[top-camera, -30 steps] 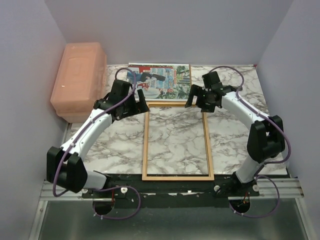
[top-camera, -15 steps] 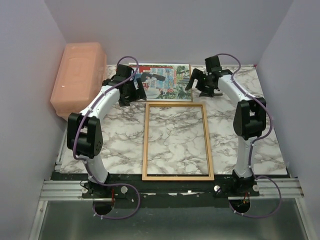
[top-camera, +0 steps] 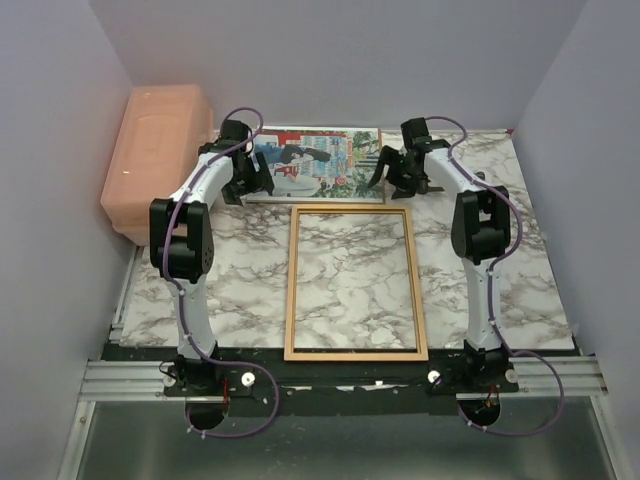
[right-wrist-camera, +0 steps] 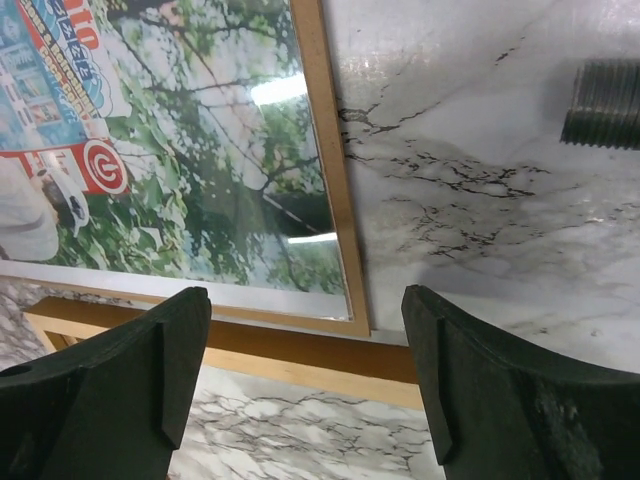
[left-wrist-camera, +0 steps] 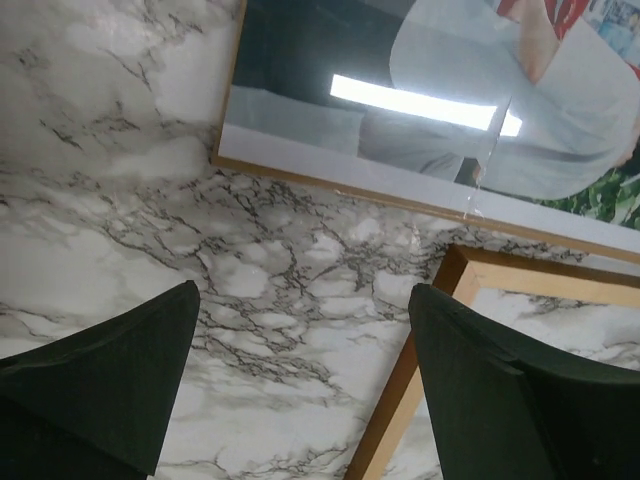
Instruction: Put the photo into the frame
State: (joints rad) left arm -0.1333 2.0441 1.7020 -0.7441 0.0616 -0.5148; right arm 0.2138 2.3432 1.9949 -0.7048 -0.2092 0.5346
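The table (top-camera: 480, 270) is a marble-patterned top with walls on three sides. A pink box (top-camera: 155, 160) stands along its far left edge, against the left wall.

The frame (top-camera: 351, 208) lies flat in the middle of the table, between the two arms. Its long axis runs near to far and its near short rail sits at the table's near edge. Marble shows through its opening, and open marble lies to either side of it.

The photo (top-camera: 320, 165) lies flat at the far edge of the table, just beyond the frame's far rail and close to it. Whether the two touch we cannot tell. Its long axis runs left to right, square to the frame's. Its foliage end points to the right. A thin brown edge shows around it.

The left gripper (top-camera: 255, 180) hangs at the photo's left end, between the photo and the box. In its wrist view the left gripper (left-wrist-camera: 303, 292) has its jaws wide apart over bare marble, with nothing held and the photo's near left corner ahead.

The right gripper (top-camera: 385, 172) hangs at the photo's right end. In its wrist view the right gripper (right-wrist-camera: 305, 295) is likewise spread wide, with nothing held, over the photo's near edge and the frame's far rail.
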